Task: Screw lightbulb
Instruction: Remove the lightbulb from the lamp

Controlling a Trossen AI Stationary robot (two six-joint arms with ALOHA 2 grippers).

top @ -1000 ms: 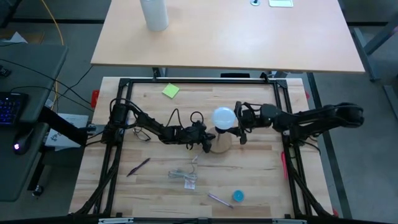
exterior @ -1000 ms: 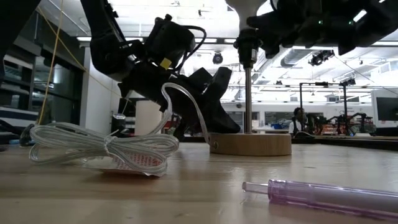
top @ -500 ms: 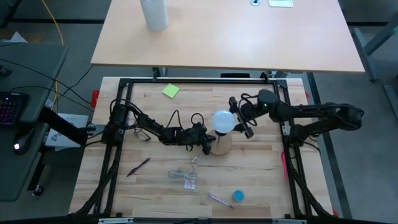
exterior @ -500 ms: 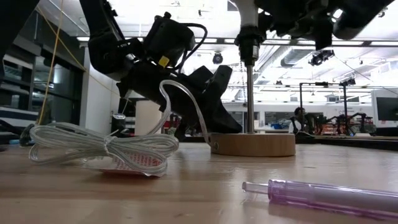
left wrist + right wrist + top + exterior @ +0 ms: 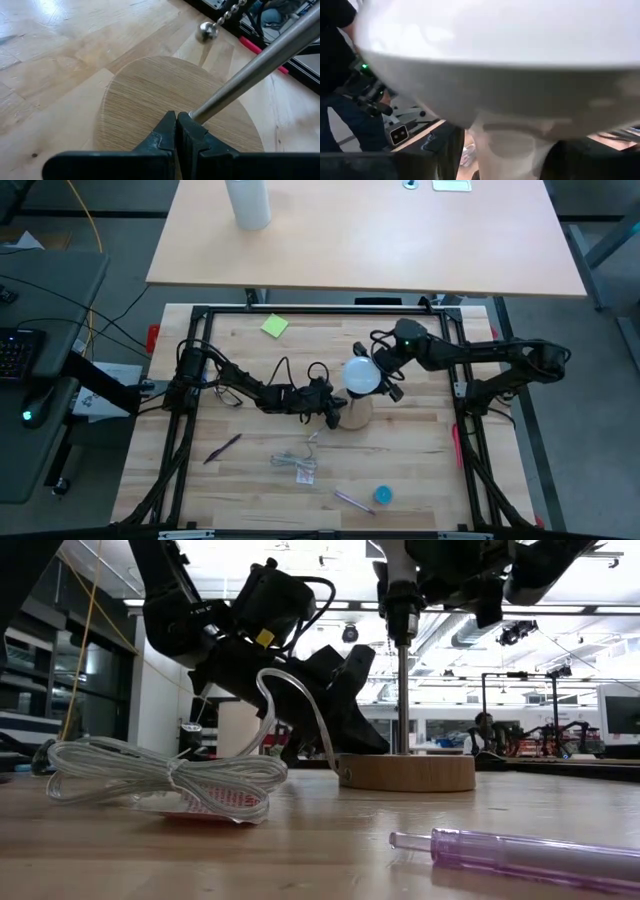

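The white lightbulb [image 5: 360,375] stands upright on the black socket [image 5: 400,602] at the top of a thin metal rod [image 5: 400,690]. The rod rises from a round wooden disc base [image 5: 405,772]. My right gripper [image 5: 378,374] comes in level from the table's right and is part open around the bulb, which fills the right wrist view [image 5: 495,55]. My left gripper [image 5: 177,122] is shut, slanting down onto the disc base [image 5: 150,95] right beside the foot of the rod [image 5: 240,80]. My left gripper presses its shut fingertips [image 5: 170,127] down on the top face of the wooden disc [image 5: 145,115], beside the foot of the rod, slanting in from the table's left. The disc lies flat on the table. My right gripper has the bulb between its two fingers, one finger [image 5: 447,150] on each side where the globe narrows to the neck [image 5: 515,140]. It comes level from the table's right. The bulb stands upright in the socket; the globe hides the pads.
Near the front lie a bundled white cord [image 5: 170,775], a purple pen [image 5: 520,855], another pen [image 5: 225,447] and a blue cap [image 5: 383,495]. A yellow note [image 5: 274,326] lies at the far left. A ball chain [image 5: 205,31] hangs beside the rod.
My right arm has swung toward the table's far edge and its wrist has turned about the bulb, fingers staying around it. The bulb has kept its place on the socket. My left gripper has stayed pressed on the disc.
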